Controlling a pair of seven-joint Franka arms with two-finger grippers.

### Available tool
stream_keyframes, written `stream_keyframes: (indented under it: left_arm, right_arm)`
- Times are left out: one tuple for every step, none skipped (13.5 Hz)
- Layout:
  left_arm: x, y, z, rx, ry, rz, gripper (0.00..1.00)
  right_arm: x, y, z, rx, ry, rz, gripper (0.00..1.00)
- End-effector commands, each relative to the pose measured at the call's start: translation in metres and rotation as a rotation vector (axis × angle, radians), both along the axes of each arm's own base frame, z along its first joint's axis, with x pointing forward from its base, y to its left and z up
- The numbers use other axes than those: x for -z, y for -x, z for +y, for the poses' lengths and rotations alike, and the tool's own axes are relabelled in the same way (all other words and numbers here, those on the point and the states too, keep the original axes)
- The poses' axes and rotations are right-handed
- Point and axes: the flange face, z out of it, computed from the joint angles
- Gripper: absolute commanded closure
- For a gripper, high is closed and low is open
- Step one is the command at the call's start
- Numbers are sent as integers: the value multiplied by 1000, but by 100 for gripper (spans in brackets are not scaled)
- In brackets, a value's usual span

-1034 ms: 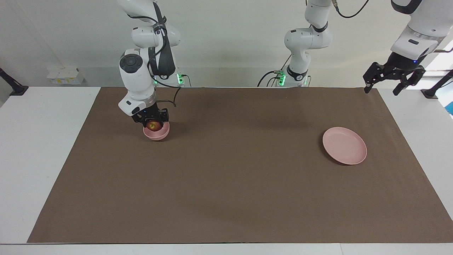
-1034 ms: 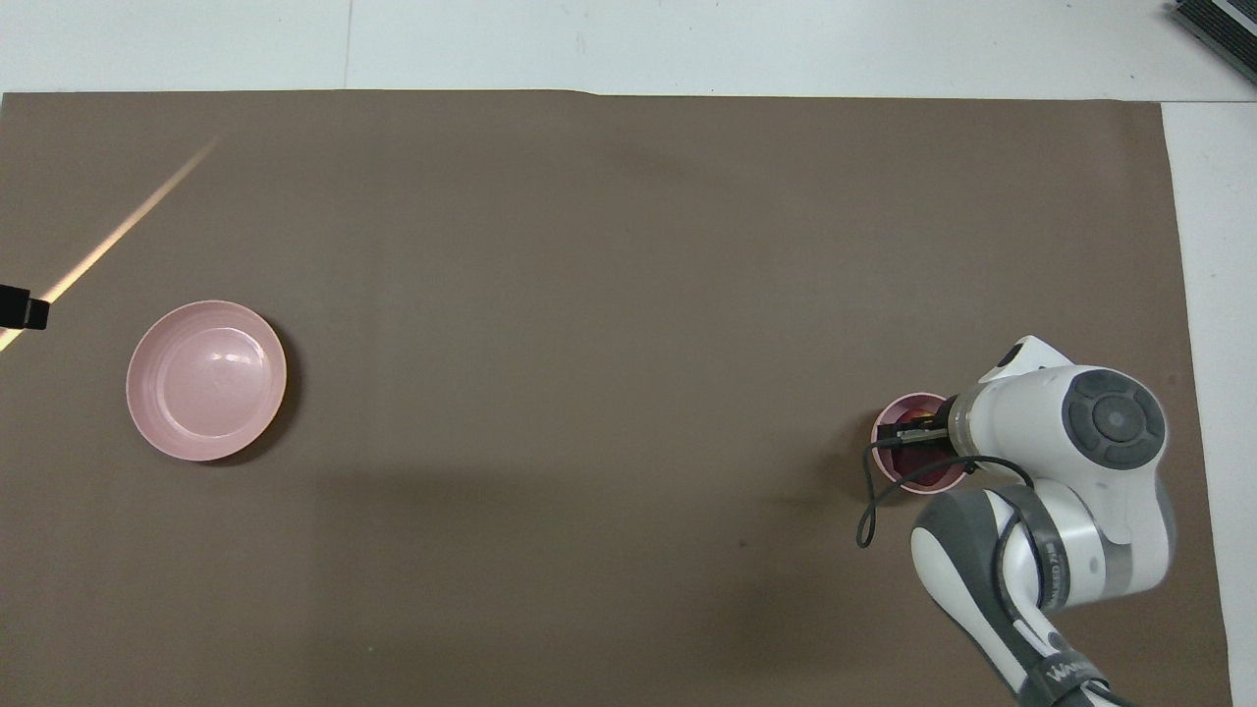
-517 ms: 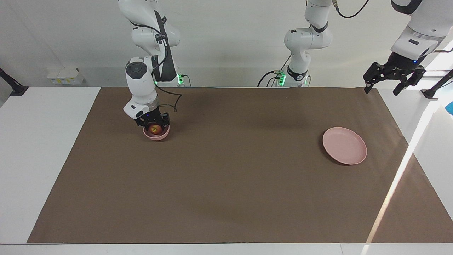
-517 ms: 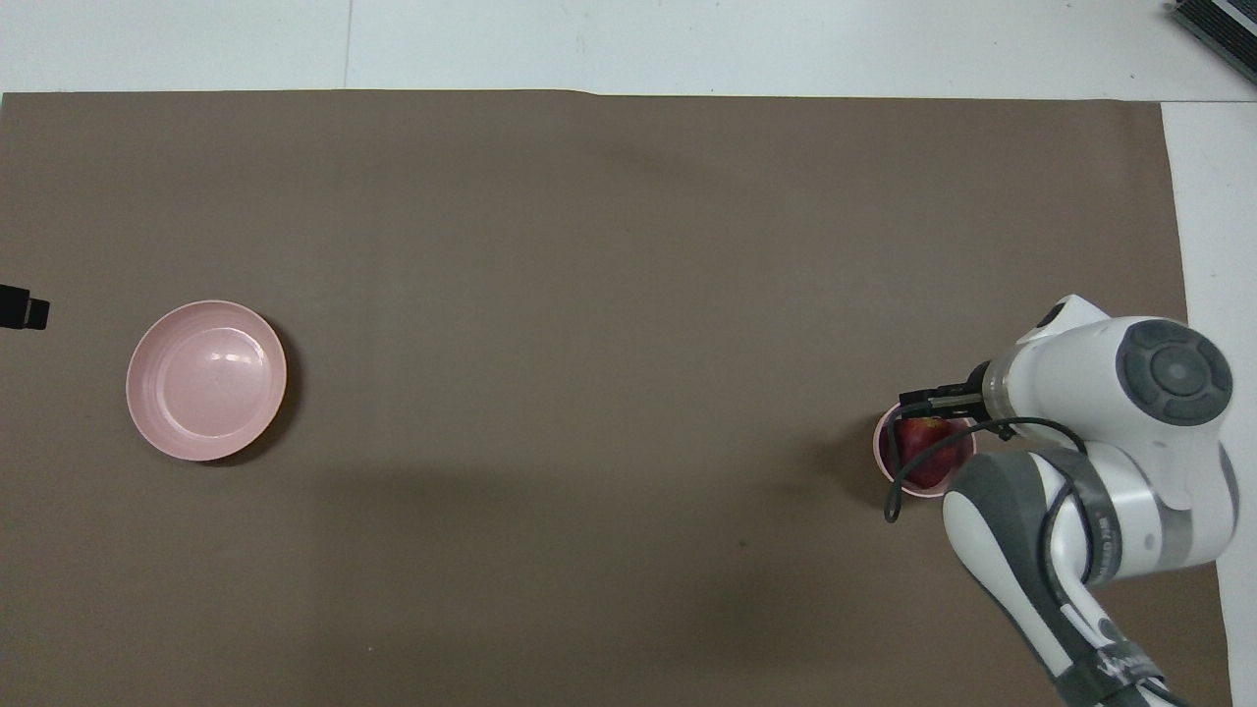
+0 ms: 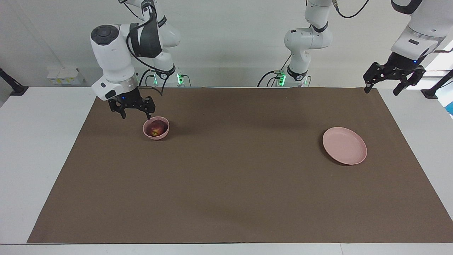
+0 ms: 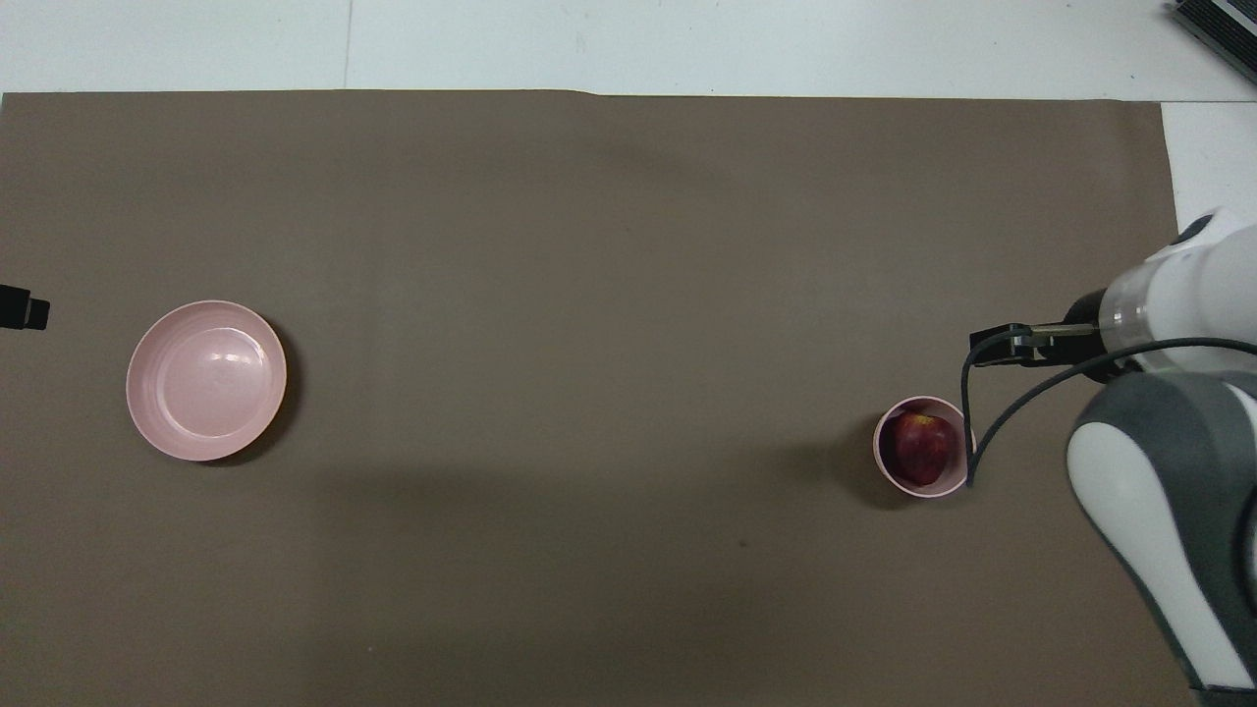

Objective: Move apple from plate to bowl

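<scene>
The dark-red apple (image 5: 155,129) (image 6: 923,447) lies inside the small pink bowl (image 5: 156,136) (image 6: 879,454), toward the right arm's end of the table. My right gripper (image 5: 136,115) hangs open and empty above the mat, just beside the bowl and clear of it. The wide pink plate (image 5: 344,145) (image 6: 206,380) sits bare toward the left arm's end. My left gripper (image 5: 381,91) waits open and empty, raised over the mat's corner at its own end; only its tip (image 6: 22,312) shows in the overhead view.
A brown mat (image 5: 233,177) covers most of the white table (image 5: 35,141). The right arm's black cable (image 6: 982,432) loops over the bowl's rim in the overhead view. A small white box (image 5: 63,75) sits past the table near the right arm's base.
My right gripper opened, left the apple in the bowl, then rose and drew away toward its own end of the table. The left arm has not moved.
</scene>
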Motion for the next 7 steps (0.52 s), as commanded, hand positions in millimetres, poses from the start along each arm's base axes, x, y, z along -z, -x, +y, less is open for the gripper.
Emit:
stream_keyframes:
  left_arm:
    - [-1, 3, 0, -9, 14, 9, 0]
    - [-1, 3, 0, -9, 14, 9, 0]
    - [-2, 3, -1, -9, 14, 6, 0]
    - [-1, 3, -1, -9, 14, 9, 0]
    - [-2, 3, 0, -9, 14, 6, 0]
    - [-2, 3, 0, -7, 12, 6, 0]
    - [-1, 3, 0, -9, 12, 9, 0]
  right_arm:
    - [-43, -2, -13, 50, -51, 12, 0]
    - [-59, 0, -13, 73, -49, 21, 0]
    - [-73, 3, -14, 88, -49, 32, 0]
    - [-86, 5, -13, 90, -49, 32, 0]
    - [-96, 7, -13, 91, -49, 34, 0]
    - [-107, 9, -13, 93, -49, 34, 0]
    - [-115, 12, -13, 94, -47, 37, 0]
